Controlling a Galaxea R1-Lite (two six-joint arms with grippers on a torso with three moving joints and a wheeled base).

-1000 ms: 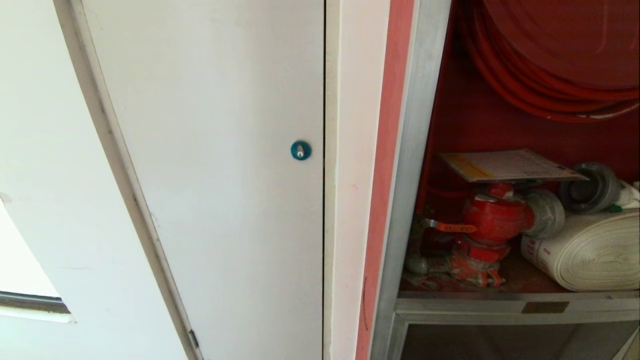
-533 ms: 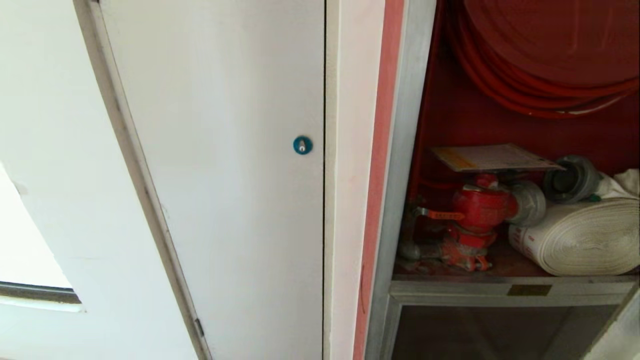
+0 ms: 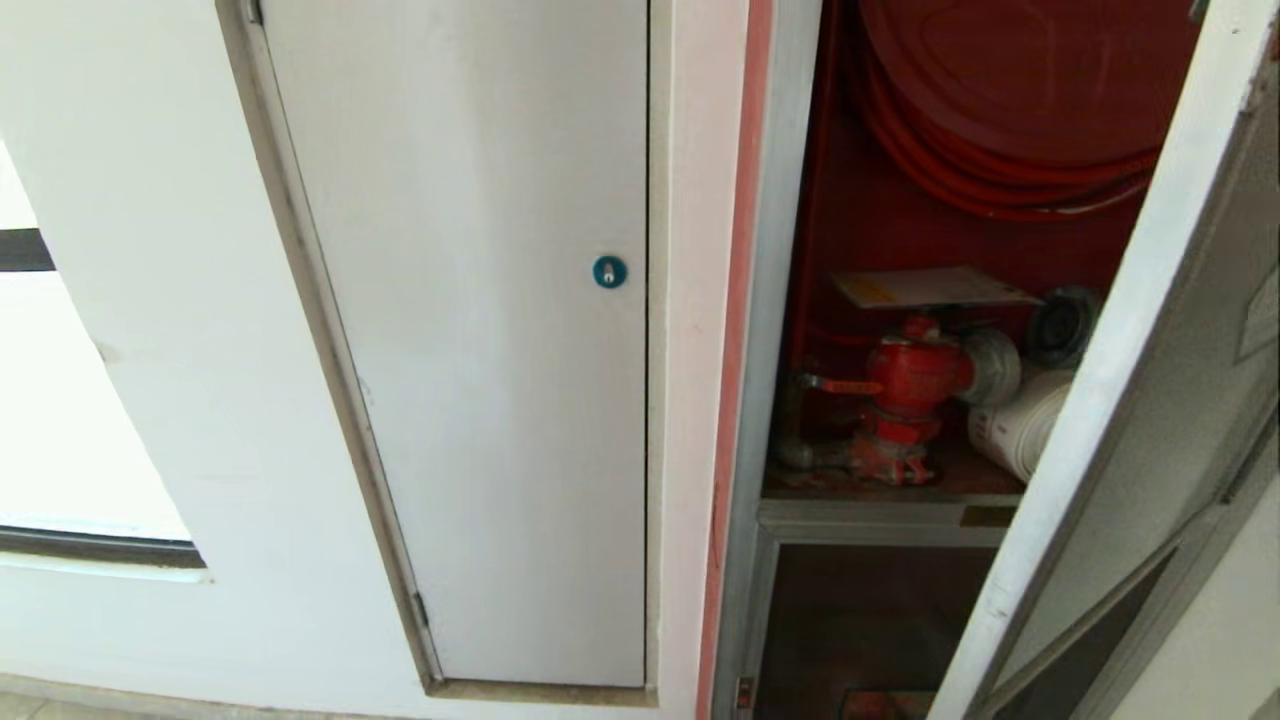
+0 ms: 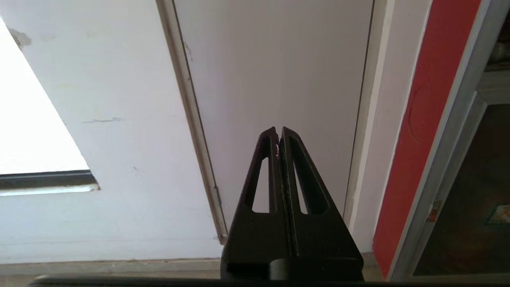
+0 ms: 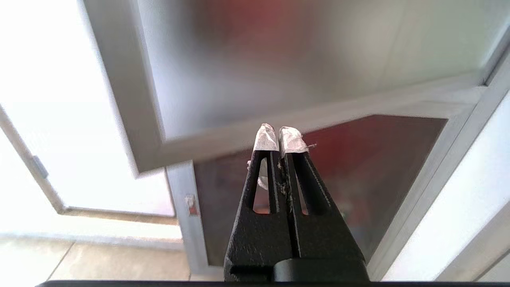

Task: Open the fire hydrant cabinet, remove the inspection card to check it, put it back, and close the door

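Note:
The fire hydrant cabinet [image 3: 778, 250] stands open on the right of the head view, showing a red hose reel [image 3: 1010, 90], a red valve [image 3: 905, 375] and a white rolled hose [image 3: 1020, 430]. The inspection card [image 3: 930, 288] lies flat on top of the valve. The door [image 3: 1180, 380] stands ajar at the far right and covers part of the inside. Neither gripper shows in the head view. My left gripper [image 4: 278, 129] is shut and empty, facing the wall. My right gripper [image 5: 279, 133], with white-wrapped tips, is shut and empty before the door's lower frame [image 5: 239, 139].
A grey-white panel door [image 3: 480, 350] with a blue round lock [image 3: 609, 271] fills the middle of the wall. A smaller lower glass door [image 5: 358, 179] sits under the cabinet shelf. A bright window opening [image 3: 60, 400] lies at the left, and floor shows along the bottom.
The whole head view has shifted: the cabinet's contents look smaller and lie further left. The door's edge has come into view at the right. Neither arm has moved.

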